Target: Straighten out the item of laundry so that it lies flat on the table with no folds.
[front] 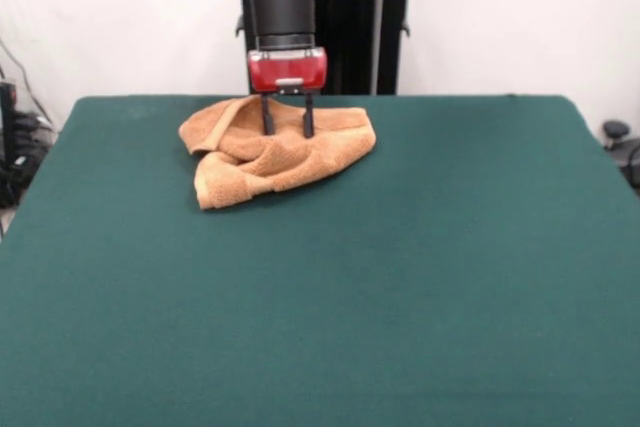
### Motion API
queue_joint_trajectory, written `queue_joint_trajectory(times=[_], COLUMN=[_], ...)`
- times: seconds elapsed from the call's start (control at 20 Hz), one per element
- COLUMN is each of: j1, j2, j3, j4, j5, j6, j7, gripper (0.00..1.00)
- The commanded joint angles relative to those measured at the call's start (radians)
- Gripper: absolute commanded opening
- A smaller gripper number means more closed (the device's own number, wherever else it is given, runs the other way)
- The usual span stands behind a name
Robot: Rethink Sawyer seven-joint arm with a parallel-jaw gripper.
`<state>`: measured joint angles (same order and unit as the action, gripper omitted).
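The orange-tan towel (272,152) lies crumpled and folded over itself on the far part of the dark green table (400,277), left of centre. My gripper (288,131) hangs at a tilt from the red arm over the towel's far middle. Its two dark fingers (267,117) stand apart, open, with their tips down at the cloth's surface. Nothing is lifted. I cannot tell whether the tips press into the towel or only touch it.
The robot's black pedestal (350,37) stands behind the table's far edge. Cables and dark gear (15,147) sit off the left edge, and a dark object (618,137) sits off the right edge. Green tabletop spreads wide in front of the towel.
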<state>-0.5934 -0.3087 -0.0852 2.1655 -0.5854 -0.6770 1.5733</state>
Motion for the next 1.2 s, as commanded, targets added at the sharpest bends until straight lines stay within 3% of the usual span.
queue_joint_trajectory(times=[0.05, 0.35, 0.55, 0.65, 0.85, 1.2], j1=[0.054, 0.079, 0.135, 0.176, 0.245, 0.287], j2=[0.176, 0.155, 0.07, 0.036, 0.053, 0.038], j3=[0.021, 0.008, 0.016, 0.04, 0.102, 0.195], j4=[-0.033, -0.01, 0.025, 0.035, 0.018, 0.062], j5=[0.12, 0.164, 0.213, 0.267, 0.382, 0.509], j6=[0.271, 0.287, 0.273, 0.278, 0.256, 0.25], j7=[0.189, 0.194, 0.197, 0.209, 0.255, 0.322], gripper=[1.0, 1.0, 1.0, 1.0, 1.0, 1.0])
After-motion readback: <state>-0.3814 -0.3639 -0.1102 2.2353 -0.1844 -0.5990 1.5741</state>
